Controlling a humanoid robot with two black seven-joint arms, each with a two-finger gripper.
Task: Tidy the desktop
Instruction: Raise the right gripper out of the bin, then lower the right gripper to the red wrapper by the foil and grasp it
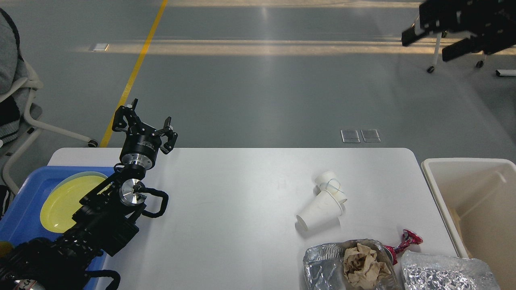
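Note:
The white desktop fills the middle of the head view. My left gripper is raised over its far left corner, open and empty. Two white paper cups lie on their sides at the right: a larger one and a smaller one behind it. A crumpled brown paper ball sits on silver foil wrapping at the front edge, with a red wrapper and more foil beside it. My right gripper is raised high at the top right of the view.
A blue tray holding a yellow plate sits at the left, partly under my left arm. A cream bin stands off the desktop's right edge. A chair is at far left.

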